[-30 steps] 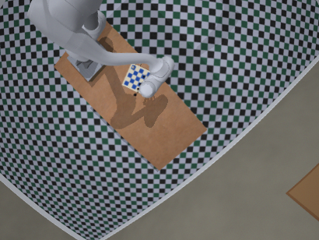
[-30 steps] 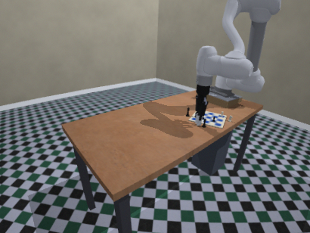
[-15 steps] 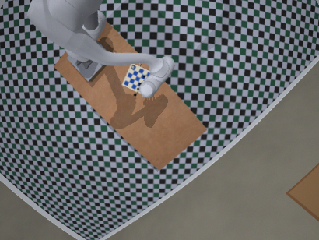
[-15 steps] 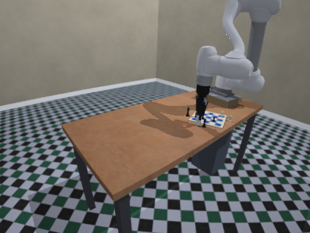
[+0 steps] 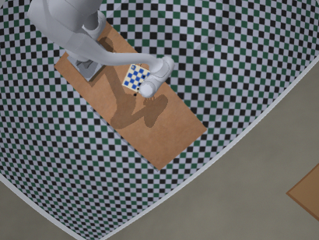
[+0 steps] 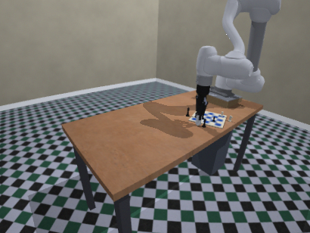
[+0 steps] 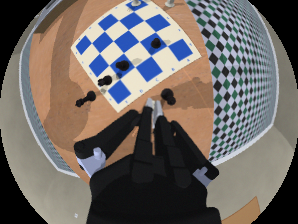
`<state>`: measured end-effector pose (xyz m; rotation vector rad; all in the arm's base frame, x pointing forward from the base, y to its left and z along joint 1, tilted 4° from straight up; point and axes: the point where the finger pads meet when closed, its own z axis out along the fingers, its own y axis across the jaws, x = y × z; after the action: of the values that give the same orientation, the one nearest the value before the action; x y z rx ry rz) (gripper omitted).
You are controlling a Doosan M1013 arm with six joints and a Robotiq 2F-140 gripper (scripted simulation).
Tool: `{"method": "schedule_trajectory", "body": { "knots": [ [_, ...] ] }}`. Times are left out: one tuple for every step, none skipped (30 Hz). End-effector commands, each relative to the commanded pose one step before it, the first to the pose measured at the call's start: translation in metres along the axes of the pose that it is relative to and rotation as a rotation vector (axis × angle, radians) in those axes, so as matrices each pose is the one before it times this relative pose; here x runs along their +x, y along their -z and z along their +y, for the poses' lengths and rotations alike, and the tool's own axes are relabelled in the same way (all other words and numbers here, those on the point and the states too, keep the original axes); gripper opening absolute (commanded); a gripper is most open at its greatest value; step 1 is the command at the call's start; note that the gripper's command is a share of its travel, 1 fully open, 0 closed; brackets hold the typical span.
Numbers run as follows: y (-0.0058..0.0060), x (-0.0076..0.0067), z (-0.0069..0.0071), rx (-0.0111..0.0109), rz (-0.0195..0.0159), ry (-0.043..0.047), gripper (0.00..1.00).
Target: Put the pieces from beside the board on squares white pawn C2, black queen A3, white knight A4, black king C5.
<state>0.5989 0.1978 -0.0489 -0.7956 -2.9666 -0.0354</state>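
My gripper [image 6: 199, 122] [image 7: 152, 105] is down at the table beside the lettered edge of the board [image 7: 196, 55]. Its fingers are nearly together, with no white pawn seen between them; the pale parts are their own tip pads. A black piece [image 6: 204, 123] [image 7: 168, 96], king or queen, stands beside the board just right of the fingertips in the wrist view. A taller black piece [image 6: 187, 112] [image 7: 86, 99] stands off the board's left corner. A white piece [image 6: 230, 118] [image 7: 170, 3], possibly the knight, stands beside the far side. C2, A3, A4 and C5 show no piece.
On the board stand a black piece [image 7: 156, 43] on B4, another black piece [image 7: 122, 65] on D4, a third black piece [image 7: 105, 80] around E4 and a white piece [image 7: 136, 2] on A1. The robot's base block [image 6: 225, 100] is behind the board.
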Motion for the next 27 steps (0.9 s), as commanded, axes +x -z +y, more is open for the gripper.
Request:
{"method": "schedule_trajectory", "body": {
  "knots": [
    [0.00001,0.00006,0.00004,-0.00023,0.00011,0.00001,0.00],
    [0.00000,0.00000,0.00000,0.00000,0.00000,0.00000,0.00],
    [0.00000,0.00000,0.00000,0.00000,0.00000,0.00000,0.00],
    [0.00000,0.00000,0.00000,0.00000,0.00000,0.00000,0.00],
    [0.00000,0.00000,0.00000,0.00000,0.00000,0.00000,0.00],
    [0.00000,0.00000,0.00000,0.00000,0.00000,0.00000,0.00],
    [0.00000,0.00000,0.00000,0.00000,0.00000,0.00000,0.00],
    [0.00006,0.00000,0.00000,0.00000,0.00000,0.00000,0.00],
    [0.00040,0.00000,0.00000,0.00000,0.00000,0.00000,0.00],
    [0.00099,0.00000,0.00000,0.00000,0.00000,0.00000,0.00],
    [0.00176,0.00000,0.00000,0.00000,0.00000,0.00000,0.00],
    [0.00263,0.00000,0.00000,0.00000,0.00000,0.00000,0.00],
    [0.00356,0.00000,0.00000,0.00000,0.00000,0.00000,0.00],
    [0.00449,0.00000,0.00000,0.00000,0.00000,0.00000,0.00],
    [0.00536,0.00000,0.00000,0.00000,0.00000,0.00000,0.00],
    [0.00000,0.00000,0.00000,0.00000,0.00000,0.00000,0.00],
    [0.00000,0.00000,0.00000,0.00000,0.00000,0.00000,0.00],
    [0.00614,0.00000,0.00000,0.00000,0.00000,0.00000,0.00],
    [0.00681,0.00000,0.00000,0.00000,0.00000,0.00000,0.00],
    [0.00731,0.00000,0.00000,0.00000,0.00000,0.00000,0.00],
    [0.00765,0.00000,0.00000,0.00000,0.00000,0.00000,0.00],
    [0.00778,0.00000,0.00000,0.00000,0.00000,0.00000,0.00],
    [0.00771,0.00000,0.00000,0.00000,0.00000,0.00000,0.00],
    [0.00741,0.00000,0.00000,0.00000,0.00000,0.00000,0.00],
    [0.00691,0.00000,0.00000,0.00000,0.00000,0.00000,0.00],
    [0.00619,0.00000,0.00000,0.00000,0.00000,0.00000,0.00],
    [0.00531,0.00000,0.00000,0.00000,0.00000,0.00000,0.00]
  ]
}}
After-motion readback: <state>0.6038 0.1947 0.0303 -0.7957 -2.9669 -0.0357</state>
